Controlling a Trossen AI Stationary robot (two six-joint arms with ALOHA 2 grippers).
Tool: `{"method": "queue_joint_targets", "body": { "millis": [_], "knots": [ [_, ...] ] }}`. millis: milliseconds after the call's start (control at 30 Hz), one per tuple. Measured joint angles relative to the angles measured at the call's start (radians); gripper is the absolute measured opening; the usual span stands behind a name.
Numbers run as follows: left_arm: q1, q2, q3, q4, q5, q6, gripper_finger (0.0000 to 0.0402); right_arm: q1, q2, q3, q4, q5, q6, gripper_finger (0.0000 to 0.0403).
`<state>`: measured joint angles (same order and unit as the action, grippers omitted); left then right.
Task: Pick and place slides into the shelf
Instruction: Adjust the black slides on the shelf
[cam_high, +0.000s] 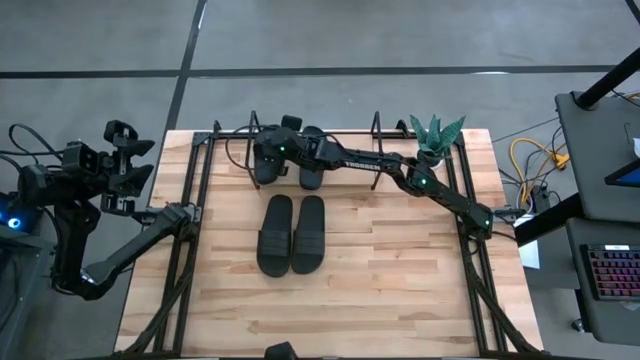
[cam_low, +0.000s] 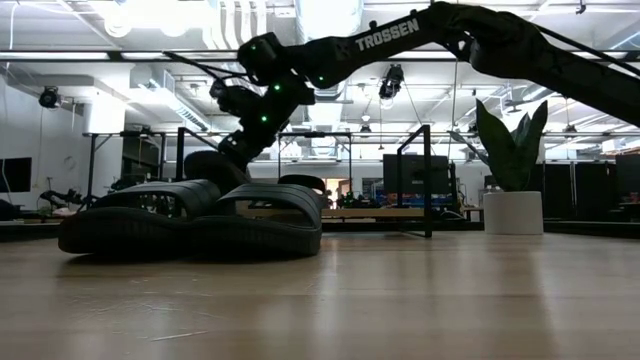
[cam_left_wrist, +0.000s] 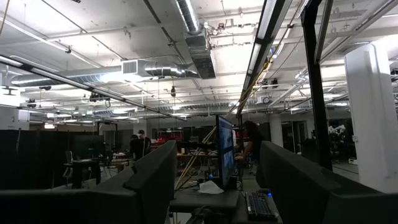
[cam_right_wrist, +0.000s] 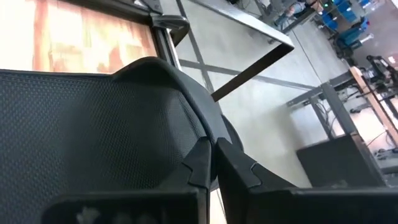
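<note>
While the left arm waits off the counter's left edge, the right arm works over the low shelf.

Left end effector (cam_high: 128, 160): fingers spread, holding nothing, raised beside the light wooden plank counter (cam_high: 330, 300). Centre: one pair of matte black open-toe slide sandals (cam_high: 292, 233) lies side by side, touching, on the counter. Behind it, a second pair (cam_high: 290, 172) sits on the low wire-framed shelf (cam_high: 360, 135). Right end effector (cam_high: 268, 150): fingers shut, above that pair's left sandal; whether it grips the strap cannot be told. A green potted plant (cam_high: 436, 135) stands at the far right corner.
</note>
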<state>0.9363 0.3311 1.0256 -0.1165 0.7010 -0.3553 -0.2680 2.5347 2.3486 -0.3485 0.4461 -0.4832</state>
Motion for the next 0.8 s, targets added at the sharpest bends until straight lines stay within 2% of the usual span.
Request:
{"method": "queue_joint_targets", "body": {
  "millis": [300,467,667,800],
  "knots": [
    [0.000,0.000,0.000,0.000,0.000,0.002,0.0217,0.002,-0.001,-0.007,-0.003,-0.002,0.015,0.0009],
    [0.000,0.000,0.000,0.000,0.000,0.002,0.0217,0.001,0.000,-0.023,-0.012,-0.076,0.072,0.0014],
    [0.000,0.000,0.000,0.000,0.000,0.002,0.0217,0.002,0.001,-0.048,-0.015,-0.078,0.099,0.0054],
    [0.000,0.000,-0.001,0.000,0.001,0.002,0.0217,0.002,0.001,-0.056,-0.014,-0.033,0.133,0.0089]
  ]
}}
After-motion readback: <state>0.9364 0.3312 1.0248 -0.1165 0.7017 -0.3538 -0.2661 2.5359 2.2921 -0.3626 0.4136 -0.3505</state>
